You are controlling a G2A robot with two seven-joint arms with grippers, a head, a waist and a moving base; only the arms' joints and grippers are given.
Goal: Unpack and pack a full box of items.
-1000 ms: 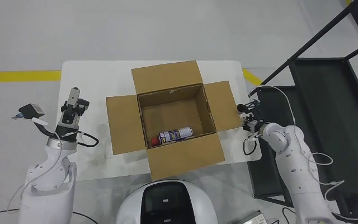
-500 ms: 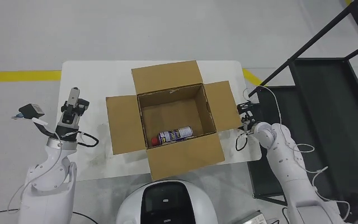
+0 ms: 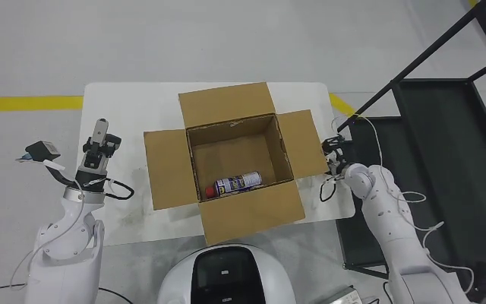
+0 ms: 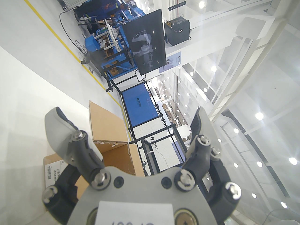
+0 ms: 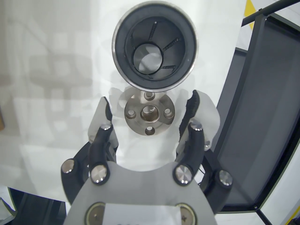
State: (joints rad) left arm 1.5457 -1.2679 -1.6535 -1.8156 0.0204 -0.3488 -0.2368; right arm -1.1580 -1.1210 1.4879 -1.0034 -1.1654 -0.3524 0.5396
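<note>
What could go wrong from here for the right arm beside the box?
1. The flange lies flat between the open jaws of the right gripper; such a thin part may slip from a pinch.
2. The metal cup stands just beyond it and could be knocked over.
3. Both sit near the table edge; a push might send them off.

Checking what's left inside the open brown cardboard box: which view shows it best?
The top view looks straight down into the brown cardboard box, showing all flaps and the floor. The left wrist view catches one corner and flap; the right wrist view, at most a brown sliver.
</note>
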